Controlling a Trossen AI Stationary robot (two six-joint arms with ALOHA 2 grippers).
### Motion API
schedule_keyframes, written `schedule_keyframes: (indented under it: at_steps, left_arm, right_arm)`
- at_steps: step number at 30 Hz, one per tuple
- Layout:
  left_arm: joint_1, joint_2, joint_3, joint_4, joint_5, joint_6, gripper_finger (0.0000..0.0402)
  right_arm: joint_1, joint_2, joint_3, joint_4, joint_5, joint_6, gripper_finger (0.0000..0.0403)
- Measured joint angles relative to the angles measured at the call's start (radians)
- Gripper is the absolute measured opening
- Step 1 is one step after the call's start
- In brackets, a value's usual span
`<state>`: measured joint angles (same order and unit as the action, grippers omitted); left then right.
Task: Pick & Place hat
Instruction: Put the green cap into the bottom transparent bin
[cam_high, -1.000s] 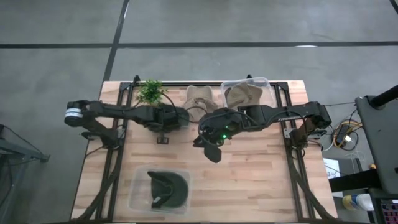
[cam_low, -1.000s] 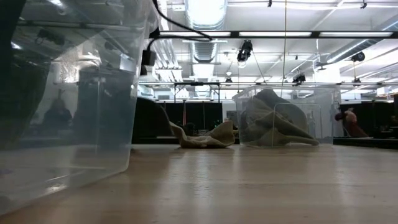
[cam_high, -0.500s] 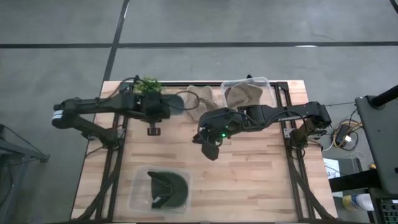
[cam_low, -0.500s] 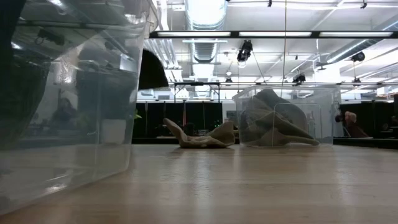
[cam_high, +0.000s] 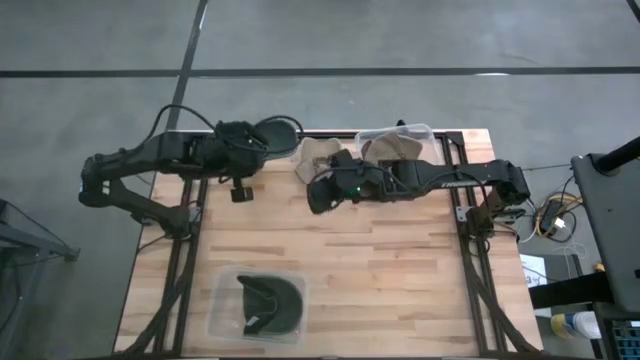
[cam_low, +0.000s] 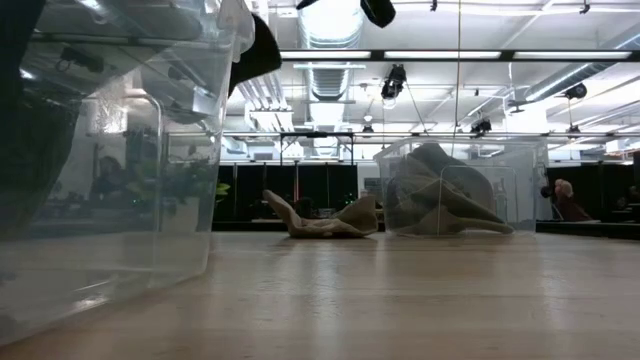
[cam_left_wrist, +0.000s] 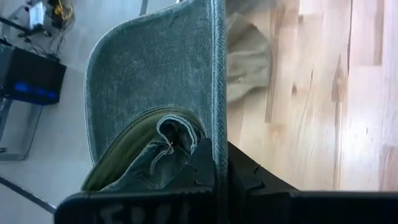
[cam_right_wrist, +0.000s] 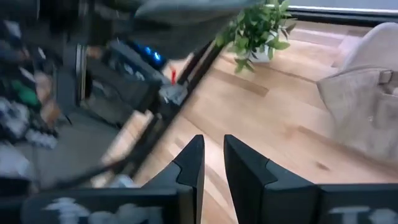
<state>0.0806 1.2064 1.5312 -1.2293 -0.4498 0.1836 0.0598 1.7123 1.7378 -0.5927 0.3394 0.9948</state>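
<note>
My left gripper (cam_high: 252, 140) is raised over the table's far left corner and shut on a dark grey-green hat (cam_high: 276, 131), which also shows in the left wrist view (cam_left_wrist: 155, 81) and high in the low view (cam_low: 258, 48). A beige hat (cam_high: 318, 156) lies flat on the table at the far middle (cam_low: 325, 220). My right gripper (cam_high: 320, 195) hangs just near of the beige hat, its fingers a narrow gap apart and empty (cam_right_wrist: 213, 163). My left gripper pinches the dark hat's brim edge (cam_left_wrist: 219, 140) between its two fingers (cam_left_wrist: 242, 177). The brim stands edge-on in the gap. The hat is lifted clear of the table and reaches out beyond the fingertips, with its crown opening (cam_left_wrist: 152, 155) beside one finger.
A clear bin (cam_high: 396, 150) with another beige hat stands at the far right (cam_low: 455, 190). A clear bin (cam_high: 258, 305) with a dark green hat stands at the near edge (cam_low: 110, 150). A small potted plant (cam_right_wrist: 261, 28) stands at the far left, under my left arm.
My left gripper has gone up and toward the table's far edge with the dark hat, which is now lifted well clear of the table. My right gripper has drawn back toward the far edge, nearer the beige hat.
</note>
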Motion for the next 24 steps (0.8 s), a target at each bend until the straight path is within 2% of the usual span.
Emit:
schedule_keyframes:
  at_steps: [4, 9, 17, 24]
  left_arm:
    - [-0.022, 0.0, 0.018, 0.0, -0.018, 0.003, 0.0005]
    - [-0.06, 0.0, 0.01, -0.001, -0.03, 0.006, 0.0005]
    - [-0.123, 0.001, 0.006, -0.001, -0.113, 0.009, 0.0005]
    - [-0.147, -0.003, 0.007, 0.001, -0.136, 0.013, 0.0005]
  right_arm:
    - [-0.044, 0.0, -0.002, 0.065, 0.005, 0.079, 0.0065]
    - [-0.109, 0.0, -0.006, 0.145, -0.008, 0.078, 0.0106]
    - [-0.209, 0.0, -0.026, 0.15, -0.143, 0.112, 0.0194]
    - [-0.249, -0.001, -0.054, 0.205, -0.203, 0.128, 0.0219]
